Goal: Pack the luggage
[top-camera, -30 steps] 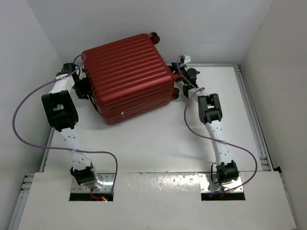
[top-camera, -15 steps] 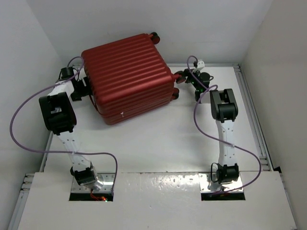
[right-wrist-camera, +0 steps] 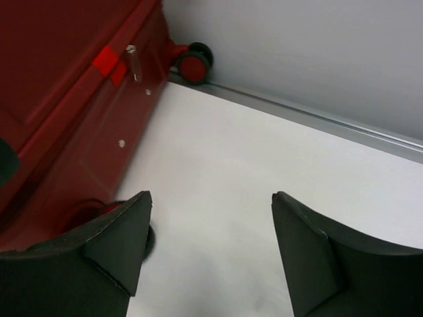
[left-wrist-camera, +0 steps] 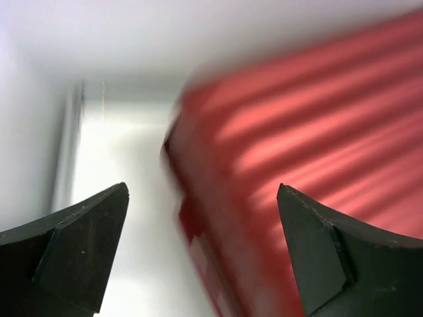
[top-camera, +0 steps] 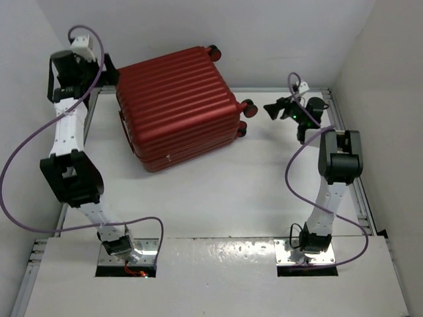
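- The luggage lies shut, ribbed shell up, at the far left of the desk, with its wheels pointing right.
- The left pincer, spread and empty, hangs by its far-left corner.
- The right pincer, spread and empty, hovers near the wheels without touching them.
- The closing step looks done. Any further shifting calls for an even push from both sides.

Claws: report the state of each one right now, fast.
Left claw: open, holding nothing.
Right claw: open, holding nothing.
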`<action>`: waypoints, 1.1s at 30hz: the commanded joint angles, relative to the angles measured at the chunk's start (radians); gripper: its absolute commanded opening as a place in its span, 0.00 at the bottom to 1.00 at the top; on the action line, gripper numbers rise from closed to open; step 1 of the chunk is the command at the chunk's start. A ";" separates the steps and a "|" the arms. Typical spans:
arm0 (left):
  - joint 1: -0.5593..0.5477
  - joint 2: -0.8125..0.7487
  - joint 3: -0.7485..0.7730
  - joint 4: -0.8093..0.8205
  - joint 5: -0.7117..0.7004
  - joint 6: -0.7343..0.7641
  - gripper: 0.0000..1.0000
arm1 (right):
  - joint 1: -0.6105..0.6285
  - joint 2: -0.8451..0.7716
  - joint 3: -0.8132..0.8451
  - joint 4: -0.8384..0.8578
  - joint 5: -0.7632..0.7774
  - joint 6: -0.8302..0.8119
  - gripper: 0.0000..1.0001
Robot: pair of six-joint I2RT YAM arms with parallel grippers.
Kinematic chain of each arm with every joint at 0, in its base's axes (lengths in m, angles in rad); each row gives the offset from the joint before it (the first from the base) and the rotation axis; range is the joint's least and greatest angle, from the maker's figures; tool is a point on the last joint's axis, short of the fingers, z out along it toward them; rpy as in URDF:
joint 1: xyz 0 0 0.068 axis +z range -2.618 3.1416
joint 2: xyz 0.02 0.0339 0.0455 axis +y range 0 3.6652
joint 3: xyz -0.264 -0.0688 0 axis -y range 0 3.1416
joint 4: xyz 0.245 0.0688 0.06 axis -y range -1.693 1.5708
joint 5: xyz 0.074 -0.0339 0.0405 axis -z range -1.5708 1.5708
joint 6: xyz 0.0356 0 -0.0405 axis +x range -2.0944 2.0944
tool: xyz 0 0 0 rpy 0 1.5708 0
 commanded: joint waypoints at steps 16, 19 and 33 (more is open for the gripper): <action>-0.206 -0.191 -0.036 -0.064 0.328 0.220 1.00 | 0.000 -0.151 0.547 -1.465 -0.498 -1.284 0.98; -0.230 -0.219 -0.079 -0.064 0.328 0.220 1.00 | 0.033 -0.089 0.696 -1.572 -0.424 -1.288 0.99; -0.209 -0.260 -0.127 -0.064 0.348 0.200 1.00 | 0.202 0.083 1.035 -2.042 -0.180 -1.730 0.99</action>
